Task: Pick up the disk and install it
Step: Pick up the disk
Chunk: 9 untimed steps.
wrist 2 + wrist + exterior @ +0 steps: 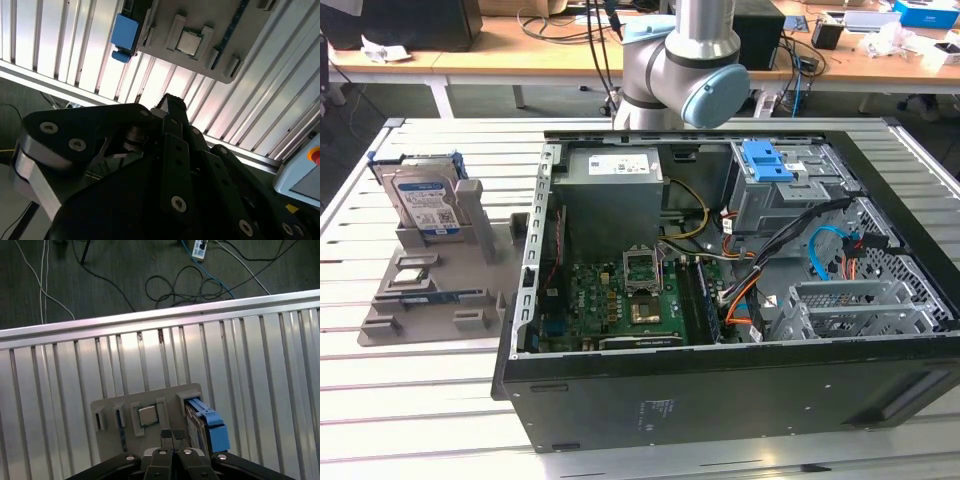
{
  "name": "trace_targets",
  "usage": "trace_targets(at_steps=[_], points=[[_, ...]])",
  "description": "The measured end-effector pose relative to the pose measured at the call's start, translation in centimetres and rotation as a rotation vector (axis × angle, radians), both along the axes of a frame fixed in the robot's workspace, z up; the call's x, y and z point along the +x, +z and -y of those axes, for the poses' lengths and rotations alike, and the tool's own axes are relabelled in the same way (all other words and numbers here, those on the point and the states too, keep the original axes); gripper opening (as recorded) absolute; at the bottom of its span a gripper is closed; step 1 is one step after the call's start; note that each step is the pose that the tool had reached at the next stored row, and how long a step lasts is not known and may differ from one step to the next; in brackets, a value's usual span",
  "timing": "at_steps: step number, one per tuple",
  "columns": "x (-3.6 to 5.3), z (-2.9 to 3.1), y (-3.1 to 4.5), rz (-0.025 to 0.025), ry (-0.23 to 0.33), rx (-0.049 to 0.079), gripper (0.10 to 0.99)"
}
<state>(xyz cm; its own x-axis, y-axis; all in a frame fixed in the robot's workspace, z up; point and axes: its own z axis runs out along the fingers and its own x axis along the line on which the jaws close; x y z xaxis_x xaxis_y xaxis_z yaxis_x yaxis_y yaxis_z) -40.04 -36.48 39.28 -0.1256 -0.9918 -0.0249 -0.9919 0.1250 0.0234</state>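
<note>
Exterior view: the disk (423, 200) stands on edge in a holder (470, 272) on the slatted table (410, 400), at nine o'clock of the computer case (720, 400); a processor chip (412, 262) lies at the disk's six o'clock; the arm (685, 75) rises at the case's twelve o'clock

One flat silver hard disk (425, 205), white-and-blue label, blue plastic frame. One small square silver processor chip (146, 415). One grey plastic holder block (425, 322). One open black metal computer case (720, 410). One green motherboard (605, 300). One large grey power supply box (610, 200). One slatted silver metal table (420, 420). One grey-and-blue robot arm (685, 70). One black pincer (173, 434).
</note>
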Motion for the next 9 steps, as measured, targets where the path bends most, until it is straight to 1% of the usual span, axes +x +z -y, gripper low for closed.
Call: trace_targets(at_steps=[7, 9], points=[[0.00, 0.00, 0.00, 0.0000, 0.060, 0.000, 0.106], [0.00, 0.00, 0.00, 0.0000, 0.092, 0.000, 0.106]])
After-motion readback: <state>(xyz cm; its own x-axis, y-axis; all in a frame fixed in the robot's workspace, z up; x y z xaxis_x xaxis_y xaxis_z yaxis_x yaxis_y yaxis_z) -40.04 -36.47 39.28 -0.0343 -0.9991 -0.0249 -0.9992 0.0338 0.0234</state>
